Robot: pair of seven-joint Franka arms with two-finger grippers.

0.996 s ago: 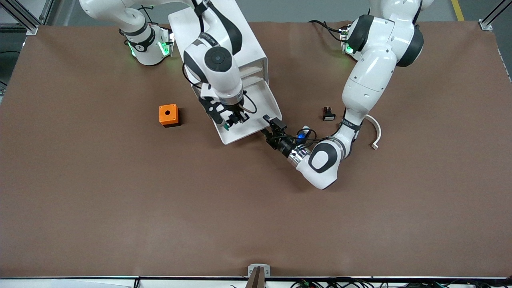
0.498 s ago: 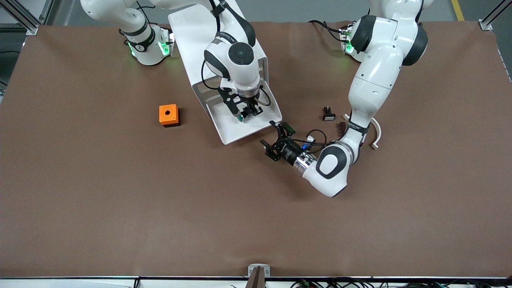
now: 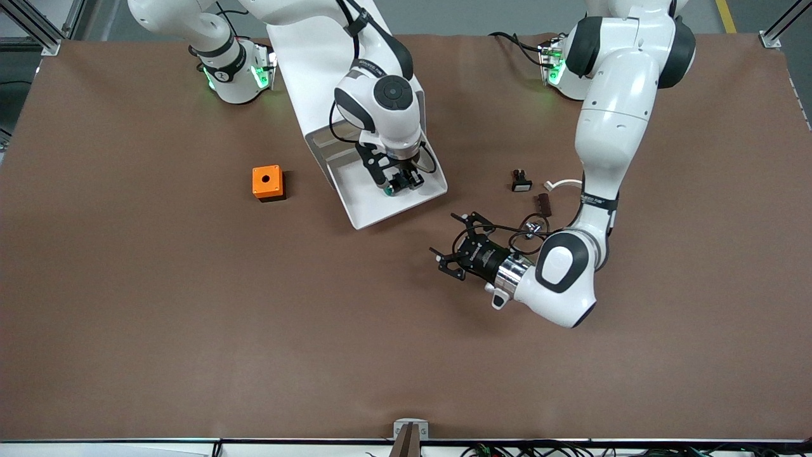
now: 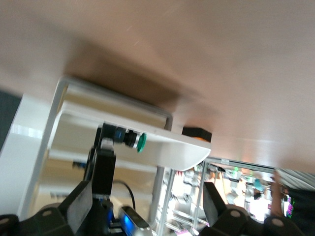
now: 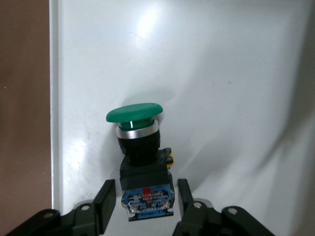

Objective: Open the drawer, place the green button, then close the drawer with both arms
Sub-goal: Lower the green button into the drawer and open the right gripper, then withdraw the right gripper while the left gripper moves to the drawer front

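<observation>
Nearby, an orange box [image 3: 268, 183] and a black button [image 3: 521, 181] are seen on the table [image 3: 190, 317]. Inside the pulled-out drawer [image 3: 368, 212] the button [image 5: 139, 147] is laid on its side — green cap away from the right gripper [image 5: 143, 201], whose fingers straddle it loosely; the left gripper [image 3: 458, 244] is spread wide over bare table.

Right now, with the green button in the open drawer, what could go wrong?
1. The right gripper has its fingers apart but flanking the button; lifting could drag it.
2. The button lies on its side in the drawer, so closing may roll it.
3. The open left gripper hangs over the table, away from the drawer front; pushing off-centre might skew it.
</observation>
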